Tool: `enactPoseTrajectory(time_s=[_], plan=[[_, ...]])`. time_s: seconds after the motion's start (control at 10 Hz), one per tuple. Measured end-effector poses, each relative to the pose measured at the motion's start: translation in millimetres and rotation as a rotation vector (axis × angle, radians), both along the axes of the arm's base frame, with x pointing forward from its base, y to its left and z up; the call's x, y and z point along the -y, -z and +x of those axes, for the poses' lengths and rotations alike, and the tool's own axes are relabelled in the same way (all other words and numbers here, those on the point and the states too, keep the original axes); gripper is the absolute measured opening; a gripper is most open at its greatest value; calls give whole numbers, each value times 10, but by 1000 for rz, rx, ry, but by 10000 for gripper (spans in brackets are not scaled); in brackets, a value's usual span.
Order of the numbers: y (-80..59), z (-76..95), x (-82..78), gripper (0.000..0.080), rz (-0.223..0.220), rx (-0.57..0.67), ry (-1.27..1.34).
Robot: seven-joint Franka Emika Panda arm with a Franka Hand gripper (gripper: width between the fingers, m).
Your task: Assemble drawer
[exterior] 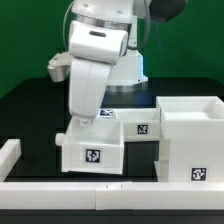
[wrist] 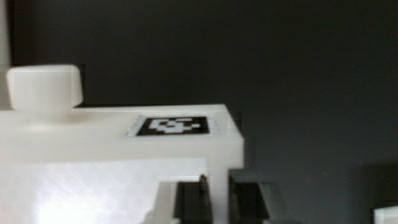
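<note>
Rail (exterior: 110, 188) white, low, across exterior view's bottom edge; black table (exterior: 30, 110) behind, green wall (exterior: 30, 40) at top. Housing (exterior: 192, 140) lower right, open top up; centre tray (exterior: 135, 124) just beside it, near tray (exterior: 92, 150) lower centre under arm (exterior: 95, 60). Wrist view shows knob (wrist: 45, 90) upright and gripper (wrist: 214, 200): fingers (wrist: 185, 202) clamped on near tray's wall. Exterior view hides fingertips behind arm.
</note>
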State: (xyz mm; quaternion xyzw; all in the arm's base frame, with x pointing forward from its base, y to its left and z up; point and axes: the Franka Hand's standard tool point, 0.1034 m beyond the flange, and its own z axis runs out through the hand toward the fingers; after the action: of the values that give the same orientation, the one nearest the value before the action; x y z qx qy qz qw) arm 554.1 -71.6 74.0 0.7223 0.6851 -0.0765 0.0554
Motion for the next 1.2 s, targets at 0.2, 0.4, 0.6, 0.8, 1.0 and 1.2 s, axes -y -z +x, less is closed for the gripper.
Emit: enactPoseTrajectory(time_s=[0.2,0.4,0.6,0.8,1.0,1.2], plan=[[35,-3,-75,35,30,7,28],[38,4,-77,35,27,14,48],[39,14,-55,35,28,24,29],[66,-35,-126,35,37,56,15],[119,-77,-265,35,47,55,30],[173,-91,-350,35,51,52,53]])
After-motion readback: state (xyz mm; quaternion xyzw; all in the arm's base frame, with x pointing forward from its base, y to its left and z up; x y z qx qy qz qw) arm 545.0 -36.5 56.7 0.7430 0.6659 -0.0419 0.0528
